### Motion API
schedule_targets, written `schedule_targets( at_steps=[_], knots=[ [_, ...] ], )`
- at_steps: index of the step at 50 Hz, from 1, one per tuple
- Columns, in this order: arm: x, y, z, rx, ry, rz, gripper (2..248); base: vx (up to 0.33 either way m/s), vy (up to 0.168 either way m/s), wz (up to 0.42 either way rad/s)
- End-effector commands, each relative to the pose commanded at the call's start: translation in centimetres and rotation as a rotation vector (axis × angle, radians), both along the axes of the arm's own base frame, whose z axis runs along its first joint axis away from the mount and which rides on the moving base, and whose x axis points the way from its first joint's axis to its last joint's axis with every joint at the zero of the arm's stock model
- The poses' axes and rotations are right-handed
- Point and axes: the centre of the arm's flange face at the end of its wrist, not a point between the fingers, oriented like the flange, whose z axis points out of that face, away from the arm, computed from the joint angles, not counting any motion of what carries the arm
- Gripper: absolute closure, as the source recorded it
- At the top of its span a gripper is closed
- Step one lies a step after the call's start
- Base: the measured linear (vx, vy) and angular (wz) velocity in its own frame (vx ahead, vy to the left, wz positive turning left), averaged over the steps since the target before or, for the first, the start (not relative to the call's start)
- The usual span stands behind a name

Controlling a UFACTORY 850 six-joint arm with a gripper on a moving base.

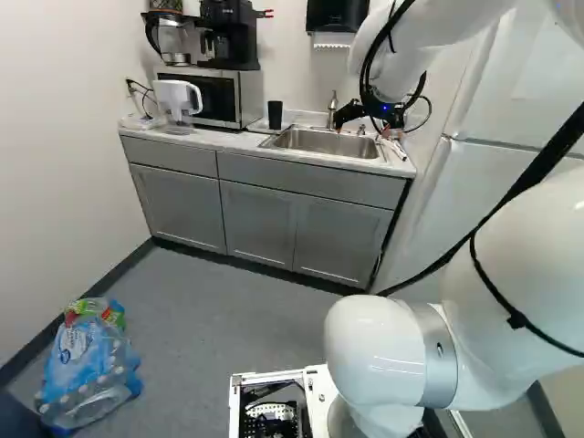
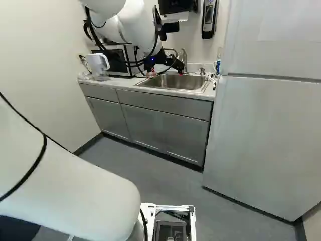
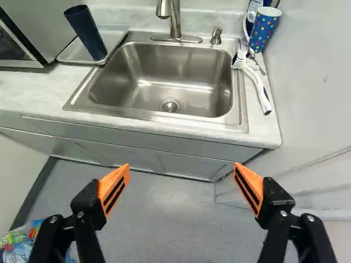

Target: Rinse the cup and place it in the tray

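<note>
My gripper (image 1: 365, 129) hangs near the sink in the left base view. In the wrist view the gripper (image 3: 181, 166) is open, its orange pads far apart with nothing between them. A dark cup (image 3: 88, 34) stands on a small tray (image 3: 82, 58) beside the sink, towards the microwave; the same cup (image 1: 275, 114) shows in the left base view. Ahead of the fingers lies the sink (image 3: 156, 90), with no cup in it, and the faucet (image 3: 174, 19) rises behind. A blue dotted mug (image 3: 264, 26) stands at the sink's other side.
White-handled brushes (image 3: 255, 82) lie on the counter by the sink. The microwave (image 1: 214, 96) and a pitcher (image 1: 177, 100) stand farther along it. A fridge (image 2: 266, 125) flanks the counter. Wrapped bottles (image 1: 89, 365) sit on the floor by the wall.
</note>
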Motion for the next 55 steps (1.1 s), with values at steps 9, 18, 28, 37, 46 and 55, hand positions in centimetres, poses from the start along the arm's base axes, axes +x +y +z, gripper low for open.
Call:
schedule_targets(
  at_steps=[9, 18, 28, 37, 46, 55],
  knots=[
    [0.0, 0.2, -0.7, -0.002, -0.008, 0.005, 3, 0.0, 0.0, 0.0],
    [0.0, 0.5, -1.8, -0.004, -0.02, 0.012, 3, 0.0, 0.0, 0.0],
    [-0.1, 1.0, -3.2, -0.007, -0.036, 0.022, 3, 0.0, 0.0, 0.0],
    [-0.3, 1.5, -4.7, -0.011, -0.054, 0.032, 3, 0.0, 0.0, 0.0],
    [-0.6, 2.1, -6.5, -0.014, -0.074, 0.044, 3, 0.0, 0.0, 0.0],
    [-1.0, 2.8, -8.4, -0.018, -0.098, 0.058, 3, 0.0, 0.0, 0.0]
  ],
)
